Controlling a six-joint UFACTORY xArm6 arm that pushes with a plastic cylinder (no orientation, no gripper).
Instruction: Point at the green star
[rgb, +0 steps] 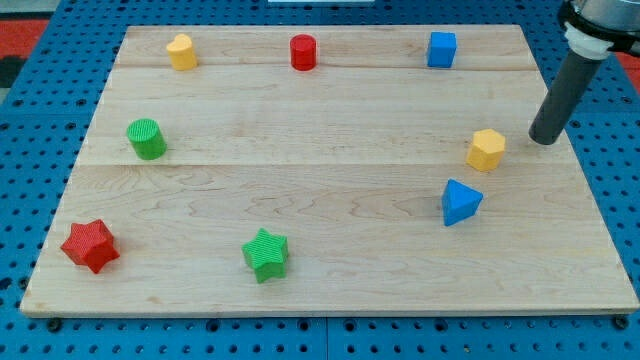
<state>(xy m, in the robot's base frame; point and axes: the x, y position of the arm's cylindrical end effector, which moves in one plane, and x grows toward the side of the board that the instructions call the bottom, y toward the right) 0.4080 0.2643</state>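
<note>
Green star (265, 254) sits low on the wooden board (330, 110); my tip (544, 139), a bare rod holding nothing, rests far up-right of it, just beside the yellow hexagon (486, 150).

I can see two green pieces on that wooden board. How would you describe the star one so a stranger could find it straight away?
Start at the wooden board and follow its edge at the view's bottom. Left of the middle there stands the green star, between the red star in the bottom-left corner and the blue triangular block to the right. The other green piece, the green cylinder, is round; my tip is far away.
</note>
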